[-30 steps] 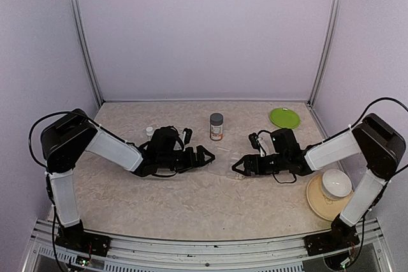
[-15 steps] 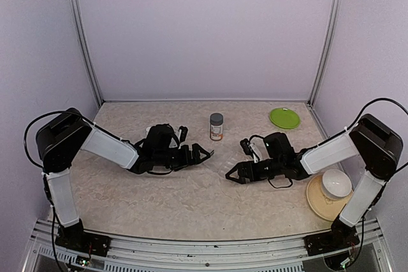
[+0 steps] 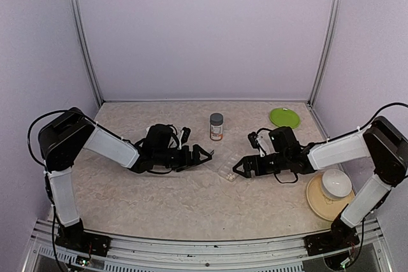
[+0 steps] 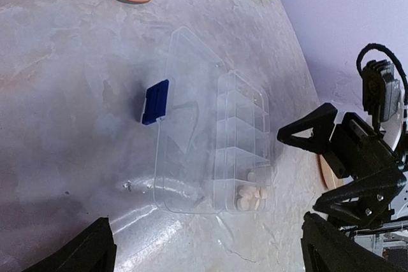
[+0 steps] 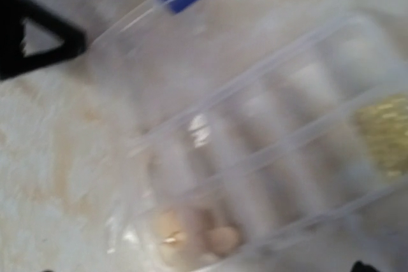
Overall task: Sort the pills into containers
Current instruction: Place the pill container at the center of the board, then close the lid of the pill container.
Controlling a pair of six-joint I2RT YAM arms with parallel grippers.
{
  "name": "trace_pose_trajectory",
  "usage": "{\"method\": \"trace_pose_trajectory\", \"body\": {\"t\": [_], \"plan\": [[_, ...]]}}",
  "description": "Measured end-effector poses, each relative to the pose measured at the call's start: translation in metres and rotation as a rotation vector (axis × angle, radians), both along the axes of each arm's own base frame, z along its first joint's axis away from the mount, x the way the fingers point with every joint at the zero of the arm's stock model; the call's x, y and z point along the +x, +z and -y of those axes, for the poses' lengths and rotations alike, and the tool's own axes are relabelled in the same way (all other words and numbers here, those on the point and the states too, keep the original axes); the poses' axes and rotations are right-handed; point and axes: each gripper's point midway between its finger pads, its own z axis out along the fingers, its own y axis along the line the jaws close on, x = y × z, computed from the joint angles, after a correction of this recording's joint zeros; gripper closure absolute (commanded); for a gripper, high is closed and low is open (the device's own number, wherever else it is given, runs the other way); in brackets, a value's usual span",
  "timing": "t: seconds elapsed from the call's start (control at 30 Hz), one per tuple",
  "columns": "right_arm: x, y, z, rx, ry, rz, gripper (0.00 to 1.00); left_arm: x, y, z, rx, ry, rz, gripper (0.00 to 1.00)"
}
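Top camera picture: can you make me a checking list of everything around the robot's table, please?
Surface: beige marbled tabletop, no spills seen.
Job's things: flat clear plastic pill box, lid open, lying between the two grippers; small pale round pills in one end compartment.
Clutter: grey-capped bottle with orange label; round green plate; white bowl on a tan plate.
Grippers: left gripper open, holding nothing; right gripper open, close beside the box.
Cables: black cables loop beside both arms, away from the box.
Surroundings: pale lilac walls, metal corner posts.
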Motion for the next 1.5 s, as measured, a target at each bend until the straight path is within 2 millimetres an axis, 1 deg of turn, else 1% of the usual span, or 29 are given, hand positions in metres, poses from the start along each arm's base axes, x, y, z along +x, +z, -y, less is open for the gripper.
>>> {"method": "trace_pose_trajectory", "body": {"t": [0.07, 0.13, 0.23, 0.4, 0.6, 1.1, 1.37, 1.5], "plan": [[0.007, 0.0, 0.006, -0.01, -0.017, 0.008, 0.0, -0.002, -0.002, 0.003, -0.005, -0.014, -0.005, 0.02], [0.014, 0.003, 0.008, -0.013, -0.025, 0.021, 0.0, -0.003, -0.003, 0.005, -0.007, -0.023, -0.009, 0.03], [0.025, 0.005, 0.006, -0.015, -0.032, 0.038, 0.0, -0.005, -0.005, 0.008, -0.01, -0.038, -0.013, 0.04], [0.032, 0.0, 0.005, -0.019, -0.028, 0.036, 0.0, -0.01, -0.007, 0.013, -0.021, -0.063, -0.019, 0.05], [0.032, -0.009, 0.006, -0.026, -0.023, 0.016, 0.0, -0.012, 0.0, 0.02, -0.042, -0.085, -0.005, 0.06], [0.034, -0.004, 0.002, 0.001, -0.006, 0.033, 0.0, -0.014, 0.012, 0.028, -0.082, -0.11, 0.032, 0.07], [0.038, -0.003, 0.006, -0.002, -0.019, 0.038, 0.01, -0.007, 0.011, 0.024, -0.076, -0.08, 0.046, 0.06], [0.039, -0.004, 0.007, -0.003, -0.022, 0.039, 0.01, -0.003, 0.007, 0.016, -0.061, -0.048, 0.059, 0.06]]}}
